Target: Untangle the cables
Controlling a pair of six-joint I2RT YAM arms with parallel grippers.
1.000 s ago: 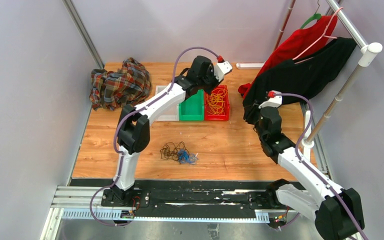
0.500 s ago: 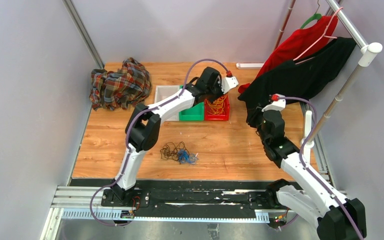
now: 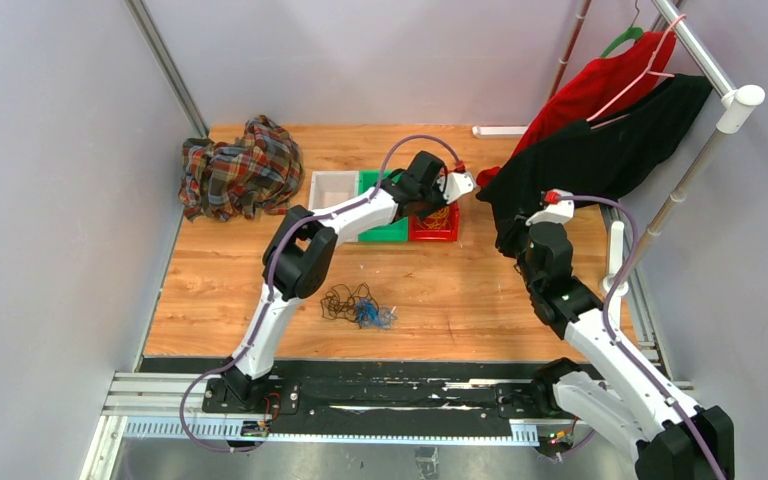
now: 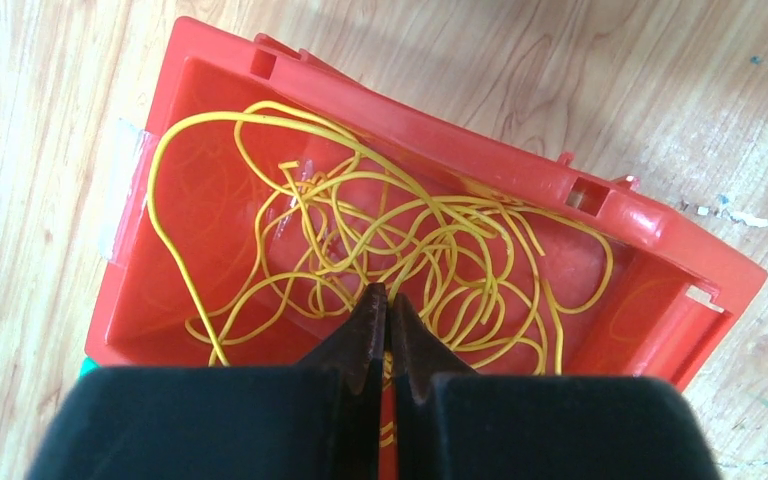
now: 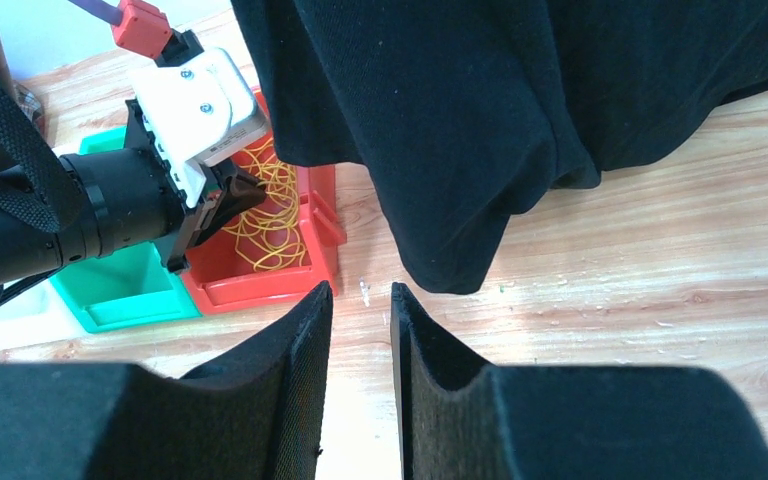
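Two cable bunches are in view. The yellow cables (image 5: 272, 218), one loose bunch, lie inside the red bin (image 4: 520, 175), spread along the bin's length, which runs from the far edge of the table (image 3: 460, 290) toward the near edge. The black and blue tangle (image 3: 358, 305), also one bunch, lies on the bare wood closer to the near edge, left of centre. Its long axis runs parallel to that edge, with the black loops to the left and the blue to the right.

Three bins stand side by side near the far edge: a white bin (image 3: 332, 182), a green bin (image 3: 385, 233), then the red one. The left tool (image 4: 381, 297) hangs over the red bin just above the yellow loops. Its tips are pressed together, and I cannot tell whether a strand is caught between them. The right tool (image 5: 360, 292) is over the right half of the table, slightly parted and holding nothing.

One plaid cloth (image 3: 240, 170) is heaped in the far left corner. Two garments hang by the far right corner, a red garment (image 3: 600, 85) and a black garment (image 3: 600, 160).
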